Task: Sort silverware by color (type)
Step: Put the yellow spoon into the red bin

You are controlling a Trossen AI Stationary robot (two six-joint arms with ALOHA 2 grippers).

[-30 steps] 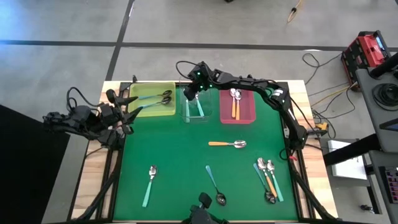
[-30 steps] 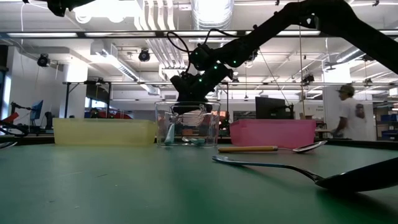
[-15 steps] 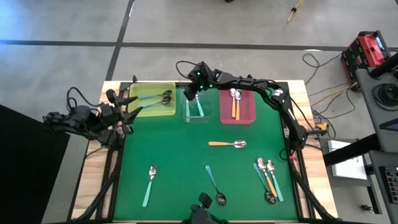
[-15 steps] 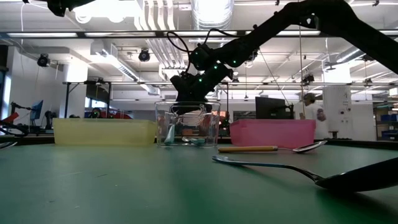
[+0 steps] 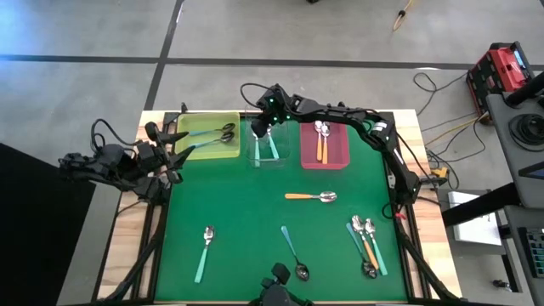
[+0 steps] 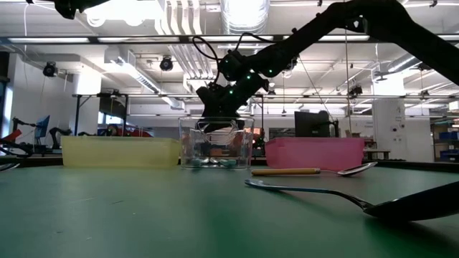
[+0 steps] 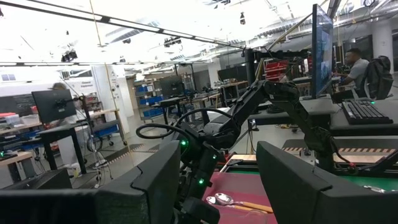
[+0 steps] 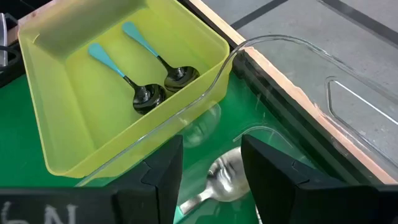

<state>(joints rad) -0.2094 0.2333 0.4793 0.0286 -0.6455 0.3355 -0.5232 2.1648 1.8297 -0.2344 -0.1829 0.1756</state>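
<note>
My right gripper point(image 8: 211, 180) hangs open just above the clear bin point(image 5: 282, 155), at its far left corner, pointing slantwise down. Below its fingers a silver-bowled, teal-handled spoon point(image 8: 222, 177) lies flat on the bin's floor point(image 6: 208, 163), touched by nothing. The yellow bin point(image 5: 197, 153) holds two teal-handled spoons with dark bowls point(image 8: 144, 96). The pink bin point(image 5: 337, 153) holds an orange-handled spoon point(image 5: 320, 146) and another silver one. My left gripper point(image 7: 214, 186) waits open off the table's left edge point(image 5: 170, 140).
Loose on the green mat lie an orange-handled spoon point(image 5: 310, 196) at centre, a teal one point(image 5: 204, 251) near left, a dark-bowled teal one point(image 5: 293, 252) near centre, and a cluster of several spoons point(image 5: 365, 245) near right. The three bins stand in a row along the far edge.
The teal-handled spoon that stood slanting in the clear bin under my right gripper has fallen flat onto the bin's floor. Both arms have kept still.
</note>
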